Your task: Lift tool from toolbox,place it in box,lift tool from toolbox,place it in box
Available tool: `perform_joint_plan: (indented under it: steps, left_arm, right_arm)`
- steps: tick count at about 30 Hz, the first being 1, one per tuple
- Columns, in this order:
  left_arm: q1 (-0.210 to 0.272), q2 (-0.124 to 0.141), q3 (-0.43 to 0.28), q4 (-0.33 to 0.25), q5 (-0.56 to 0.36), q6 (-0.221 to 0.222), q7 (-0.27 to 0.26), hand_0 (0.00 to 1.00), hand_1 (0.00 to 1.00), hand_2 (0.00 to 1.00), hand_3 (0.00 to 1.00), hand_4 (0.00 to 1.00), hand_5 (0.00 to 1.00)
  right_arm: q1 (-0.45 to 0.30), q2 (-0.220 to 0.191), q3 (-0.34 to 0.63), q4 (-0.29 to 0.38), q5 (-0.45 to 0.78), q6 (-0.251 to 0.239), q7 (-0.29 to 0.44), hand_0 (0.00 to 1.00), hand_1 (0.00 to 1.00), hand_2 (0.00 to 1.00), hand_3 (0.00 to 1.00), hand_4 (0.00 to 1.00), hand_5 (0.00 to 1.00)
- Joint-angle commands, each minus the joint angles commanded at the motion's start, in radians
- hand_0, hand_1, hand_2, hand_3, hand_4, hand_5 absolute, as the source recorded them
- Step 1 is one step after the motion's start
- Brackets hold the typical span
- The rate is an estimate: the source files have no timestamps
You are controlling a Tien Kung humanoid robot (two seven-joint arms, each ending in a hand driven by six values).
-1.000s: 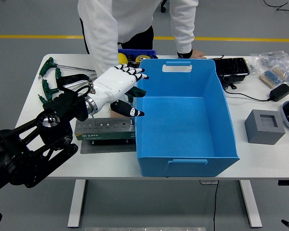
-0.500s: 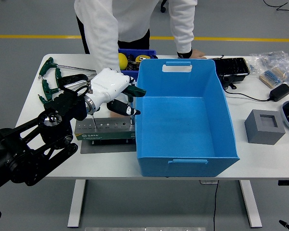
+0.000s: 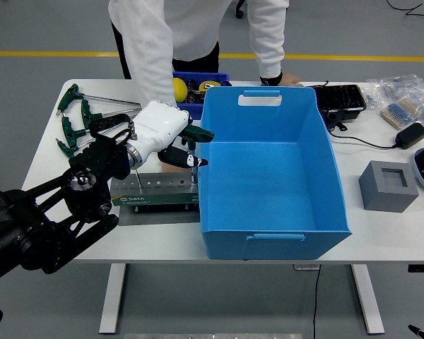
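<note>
My left hand (image 3: 189, 145), white with black fingertips, is curled round the green T-handle of a tool (image 3: 198, 133) at the left wall of the blue box (image 3: 268, 166). The tool's thin shaft runs down to the right end of the grey tool rack (image 3: 152, 192), the toolbox, which stands on a dark mat. The blue box is open and nothing shows inside it. A person in a white sleeve (image 3: 150, 56) reaches down behind my hand; that hand is mostly hidden near the rack. The person's other hand (image 3: 283, 79) rests on the table behind the box.
Several green T-handle wrenches (image 3: 78, 116) lie at the back left. A blue bin (image 3: 198, 83) with a yellow item sits behind the box. On the right are a black case (image 3: 339, 99), a power adapter (image 3: 410, 134), a grey block (image 3: 387, 185) and plastic bags (image 3: 403, 95).
My left hand's fingers, spread a second ago, have curled round the green tool handle. The hand has shifted slightly left and down.
</note>
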Motion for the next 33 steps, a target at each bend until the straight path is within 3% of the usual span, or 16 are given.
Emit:
perform_joint_plan:
  steps: [3, 4, 9, 10, 20, 27, 28, 33]
  left_arm:
    - [-0.003, -0.002, 0.003, 0.006, 0.0, 0.005, 0.005, 0.287, 0.173, 0.201, 0.257, 0.998, 0.751]
    - [-0.005, -0.002, 0.004, 0.009, 0.0, 0.005, 0.009, 0.223, 0.114, 0.16, 0.201, 0.998, 0.736]
    - [-0.01, -0.011, 0.011, 0.024, 0.0, 0.003, 0.032, 0.223, 0.114, 0.16, 0.201, 0.998, 0.736]
    - [-0.011, -0.014, 0.012, 0.027, 0.0, 0.001, 0.036, 0.183, 0.065, 0.123, 0.164, 0.998, 0.745]
    - [-0.019, -0.028, 0.02, 0.045, 0.0, 0.007, 0.06, 0.144, 0.03, 0.094, 0.121, 0.998, 0.75]
    - [-0.016, -0.028, 0.024, 0.068, 0.0, 0.046, 0.069, 0.124, 0.002, 0.063, 0.082, 0.998, 0.764]
    - [-0.015, -0.026, 0.025, 0.066, 0.0, 0.06, 0.069, 0.112, 0.002, 0.01, 0.032, 0.998, 0.792]
    - [-0.015, -0.016, 0.028, 0.045, 0.0, 0.103, 0.067, 0.112, 0.002, 0.01, 0.032, 0.998, 0.792]
  right_arm:
    - [0.0, 0.0, 0.0, 0.0, 0.0, 0.0, 0.0, 0.767, 0.687, 0.726, 0.669, 0.952, 0.766]
    - [0.0, 0.0, -0.001, 0.0, 0.001, 0.0, 0.0, 0.767, 0.686, 0.727, 0.669, 0.951, 0.766]
    - [0.003, -0.002, 0.006, 0.0, -0.007, 0.0, -0.002, 0.767, 0.686, 0.727, 0.669, 0.951, 0.766]
    - [0.003, -0.003, 0.007, 0.0, -0.008, 0.0, -0.001, 0.767, 0.687, 0.727, 0.669, 0.951, 0.767]
    - [-0.001, -0.002, 0.008, 0.0, -0.011, 0.001, -0.002, 0.767, 0.686, 0.726, 0.67, 0.951, 0.766]
    - [-0.002, -0.004, 0.013, 0.0, -0.015, 0.001, -0.003, 0.767, 0.686, 0.726, 0.669, 0.951, 0.766]
    - [-0.002, -0.004, 0.014, 0.0, -0.015, 0.001, -0.004, 0.767, 0.686, 0.726, 0.669, 0.951, 0.766]
    - [-0.003, -0.003, 0.013, 0.0, -0.015, 0.001, -0.003, 0.767, 0.686, 0.726, 0.669, 0.951, 0.766]
